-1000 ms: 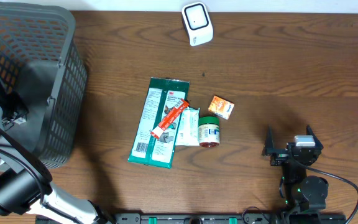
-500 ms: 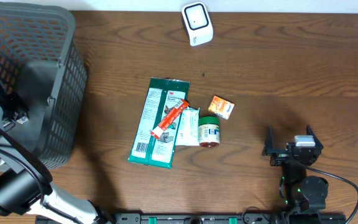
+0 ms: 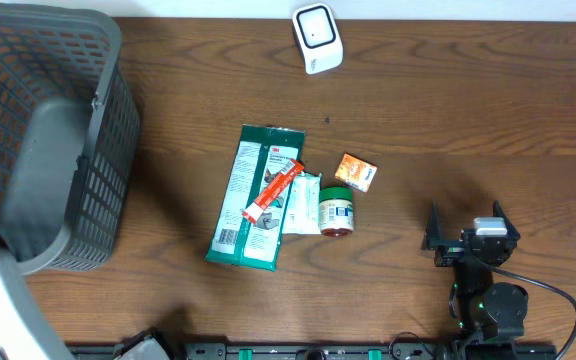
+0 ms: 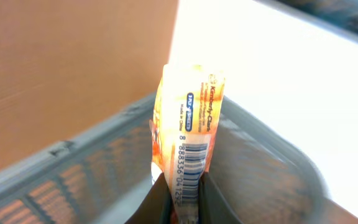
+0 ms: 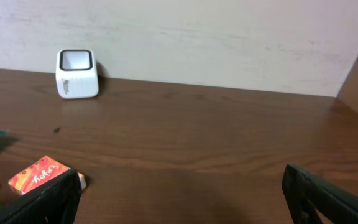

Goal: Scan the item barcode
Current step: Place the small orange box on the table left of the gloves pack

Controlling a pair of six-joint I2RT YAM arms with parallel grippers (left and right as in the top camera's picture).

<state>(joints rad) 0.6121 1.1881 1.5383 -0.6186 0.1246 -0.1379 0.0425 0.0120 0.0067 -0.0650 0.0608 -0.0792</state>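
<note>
L gripper point(image 4: 184, 199) was clamped tight on the bottom end of an orange packet point(image 4: 190, 118), jaws nearly together w/ just the wrapper between them. Packet stood up out of the jaws, long axis roughly in line w/ the fingers. Its barcode point(image 4: 191, 165) was on the lower part, facing the wrist cam. The grey basket point(image 4: 67, 168) was right behind it, so I judged the packet was over the basket at the far L of the table point(image 3: 468, 110). Overhead gave only a blur of that arm.

The scanner point(image 3: 316, 37) sat at the back edge, well apart, off to the R and fwd. R gripper point(image 5: 182, 193) was wide open and empty. It was nearer the scanner, but L had the item. Next move, I reckoned: keep L over the basket, release the packet into it.
</note>
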